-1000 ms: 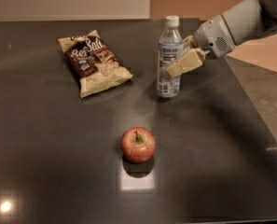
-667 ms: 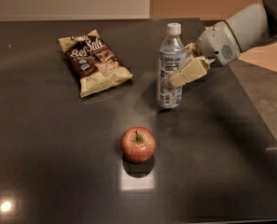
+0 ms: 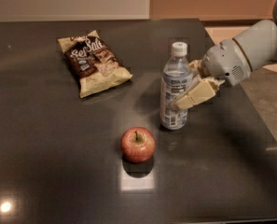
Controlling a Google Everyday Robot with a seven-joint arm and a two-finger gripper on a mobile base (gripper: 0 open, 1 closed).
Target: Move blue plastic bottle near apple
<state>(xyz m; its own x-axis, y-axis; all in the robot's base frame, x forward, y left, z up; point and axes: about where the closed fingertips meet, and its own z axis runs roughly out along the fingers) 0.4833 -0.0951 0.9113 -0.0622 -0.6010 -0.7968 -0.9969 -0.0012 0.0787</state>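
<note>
Camera view: end of transport, I'd say. The gripper (image 3: 183,91) sits centre-right of the frame, opening around the label band of the blue plastic bottle (image 3: 174,85). One beige finger (image 3: 197,94) crosses the near side of the bottle; the other is mostly hidden behind it. The bottle is upright, white cap on top, just right of frame centre. Its base is at or barely above the bench (image 3: 45,148) (can't tell which; the glossy top makes contact hard to read). The apple (image 3: 137,144) is below and left of the bottle, near it but not touching, stem up, with a bright reflection patch on the bench just in front of it. Judgement: the bottle is arguably close enough already, so what's left is small. Either nudge it a bit further toward lower-left, or set it down flat and finish letting go. Next move needs the bottle kept vertical, the base fully seated before full release, and the fingers backed out to the right without dragging the label. Risk: it's tall and light, so it could tip or roll into the apple. Arm (image 3: 250,50) pose: comes in from the right edge, grey forearm sloping down-left, wrist angled so the fingers point left and slightly down at mid-bottle height. The chip bag (image 3: 95,62) lies flat in the upper left, well apart from the path.
</note>
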